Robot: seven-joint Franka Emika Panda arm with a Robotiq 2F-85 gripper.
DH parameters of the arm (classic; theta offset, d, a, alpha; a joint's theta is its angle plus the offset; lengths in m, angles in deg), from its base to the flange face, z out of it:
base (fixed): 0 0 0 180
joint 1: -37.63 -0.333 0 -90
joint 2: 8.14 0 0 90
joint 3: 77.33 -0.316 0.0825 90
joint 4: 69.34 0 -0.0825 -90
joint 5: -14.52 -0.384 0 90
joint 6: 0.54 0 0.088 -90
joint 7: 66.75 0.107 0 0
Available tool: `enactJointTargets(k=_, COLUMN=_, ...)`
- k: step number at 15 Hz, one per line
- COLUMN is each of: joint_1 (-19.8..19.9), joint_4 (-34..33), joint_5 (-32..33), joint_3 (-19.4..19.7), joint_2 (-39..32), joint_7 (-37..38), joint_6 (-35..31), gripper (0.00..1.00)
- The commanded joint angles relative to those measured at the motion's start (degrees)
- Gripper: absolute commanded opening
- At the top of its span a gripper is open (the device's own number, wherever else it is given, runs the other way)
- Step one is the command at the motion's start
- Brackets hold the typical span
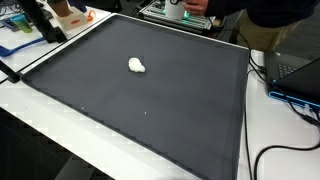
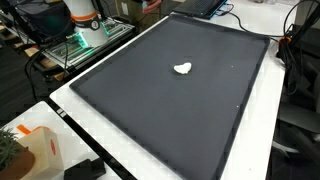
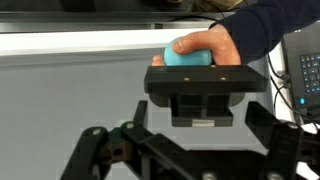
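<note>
In the wrist view my gripper [image 3: 200, 118] stands open, its dark fingers [image 3: 142, 114] spread wide with a black boxy block between them. Just beyond it a person's hand [image 3: 215, 42] holds a teal rounded object [image 3: 186, 56] on top of that block [image 3: 205, 85]. In both exterior views a small white lump [image 1: 137, 66] [image 2: 182, 69] lies alone on the large dark mat [image 1: 150, 115] [image 2: 150, 115], far from the gripper. The robot's base [image 2: 85, 22] stands at the mat's far edge, and the gripper itself is outside both exterior views.
A person's dark sleeve [image 1: 285, 12] reaches in beside the robot base [image 1: 180, 8]. A laptop [image 1: 298, 72] and cables [image 1: 285, 150] lie beside the mat. An orange-and-white container [image 2: 38, 150] sits at a near table corner. The white table rim [image 2: 255, 120] surrounds the mat.
</note>
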Motion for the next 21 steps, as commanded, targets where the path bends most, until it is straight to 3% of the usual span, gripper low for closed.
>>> enactJointTargets(k=1, joint_1=0.5, joint_4=1.5, joint_5=-1.4, joint_3=-0.4, joint_2=1.6, joint_7=0.0, joint_6=-0.7, gripper=0.99)
enactJointTargets(k=7, joint_1=0.5, joint_4=1.2, joint_5=-1.5, joint_3=-0.3, joint_2=1.5, joint_7=0.0, joint_6=-0.3, gripper=0.77)
enactJointTargets(k=11, joint_1=0.5, joint_4=1.2, joint_5=-1.6, joint_3=-0.3, joint_2=1.4, joint_7=-0.1, joint_6=-0.1, gripper=0.84)
enactJointTargets(k=12, joint_1=0.5, joint_4=1.2, joint_5=-1.5, joint_3=-0.3, joint_2=1.5, joint_7=-0.1, joint_6=-0.1, gripper=0.82)
enactJointTargets(k=13, joint_1=0.6, joint_4=1.2, joint_5=-1.5, joint_3=-0.3, joint_2=1.5, joint_7=0.0, joint_6=-0.2, gripper=0.77)
enactJointTargets(k=17, joint_1=0.6, joint_4=1.4, joint_5=-1.5, joint_3=-0.4, joint_2=1.7, joint_7=0.4, joint_6=-0.6, gripper=0.37)
enactJointTargets(k=21, joint_1=0.7, joint_4=1.6, joint_5=-1.7, joint_3=-0.4, joint_2=1.9, joint_7=0.5, joint_6=-0.8, gripper=0.33)
